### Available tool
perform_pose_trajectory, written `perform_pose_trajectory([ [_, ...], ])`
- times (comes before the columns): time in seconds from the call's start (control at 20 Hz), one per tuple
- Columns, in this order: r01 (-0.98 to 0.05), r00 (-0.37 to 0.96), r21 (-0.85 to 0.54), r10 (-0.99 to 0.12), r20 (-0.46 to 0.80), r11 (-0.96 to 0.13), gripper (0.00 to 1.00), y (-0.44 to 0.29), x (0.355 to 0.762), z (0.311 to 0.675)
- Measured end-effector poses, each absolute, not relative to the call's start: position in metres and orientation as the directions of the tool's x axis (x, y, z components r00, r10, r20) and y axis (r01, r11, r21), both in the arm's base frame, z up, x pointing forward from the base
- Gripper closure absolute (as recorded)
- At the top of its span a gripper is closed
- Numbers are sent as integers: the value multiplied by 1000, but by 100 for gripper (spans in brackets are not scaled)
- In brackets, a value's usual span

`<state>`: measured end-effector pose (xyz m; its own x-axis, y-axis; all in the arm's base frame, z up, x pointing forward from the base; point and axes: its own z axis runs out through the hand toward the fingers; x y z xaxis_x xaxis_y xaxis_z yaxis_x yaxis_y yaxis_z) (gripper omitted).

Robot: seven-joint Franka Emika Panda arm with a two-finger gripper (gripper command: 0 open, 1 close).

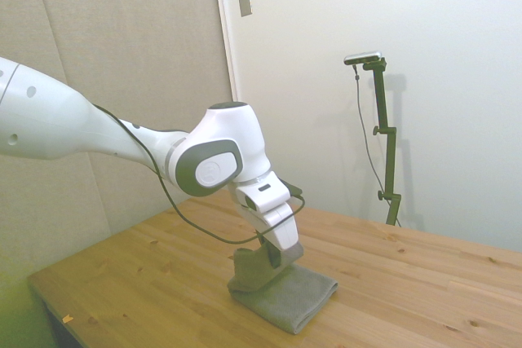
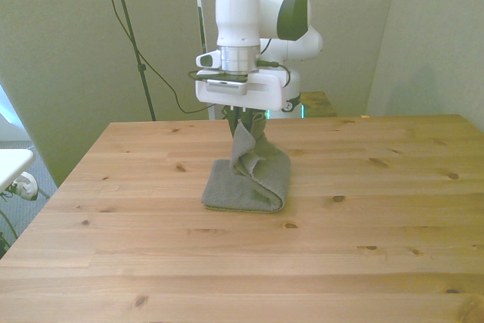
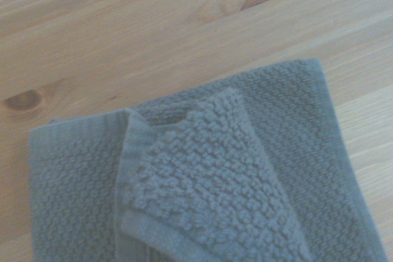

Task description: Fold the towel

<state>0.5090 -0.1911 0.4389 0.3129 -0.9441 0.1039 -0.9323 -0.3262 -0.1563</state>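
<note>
Gripper [image 2: 240,120] fingers pinched a lifted corner of the towel [image 2: 249,181]; the rest lay mid-table [image 2: 363,225]. Best carry it low across, release once edges line up.

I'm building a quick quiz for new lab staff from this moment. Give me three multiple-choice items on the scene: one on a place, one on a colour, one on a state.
1. Where does the towel lie?
A. On the wooden table, under the gripper
B. On the floor
C. Draped over the robot's arm

2. What colour is the towel?
A. Red
B. Grey
C. White

3. What state is the towel in?
A. Spread flat in one layer
B. Rolled into a tube
C. Partly lifted, one part pulled up from the rest

Key: 1 A, the front view shows it on the tabletop directly below the gripper. 2 B, all three views show grey terry cloth. 3 C, in the front view a flap rises to the fingers while the rest lies on the table.
</note>
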Motion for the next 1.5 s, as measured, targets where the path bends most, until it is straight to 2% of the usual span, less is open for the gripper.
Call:
perform_pose_trajectory([
  [0.1, -935, 302, -169, -950, 84, -312, 100, -208, 511, 430],
  [0.15, -936, 300, -168, -951, 77, -309, 0, -215, 513, 426],
  [0.45, -940, 299, -157, -953, 51, -303, 0, -227, 521, 407],
  [1.1, -932, 308, -177, -948, 76, -316, 0, -236, 523, 416],
  [1.5, -936, 323, -122, -943, 80, -331, 0, -223, 476, 450],
])
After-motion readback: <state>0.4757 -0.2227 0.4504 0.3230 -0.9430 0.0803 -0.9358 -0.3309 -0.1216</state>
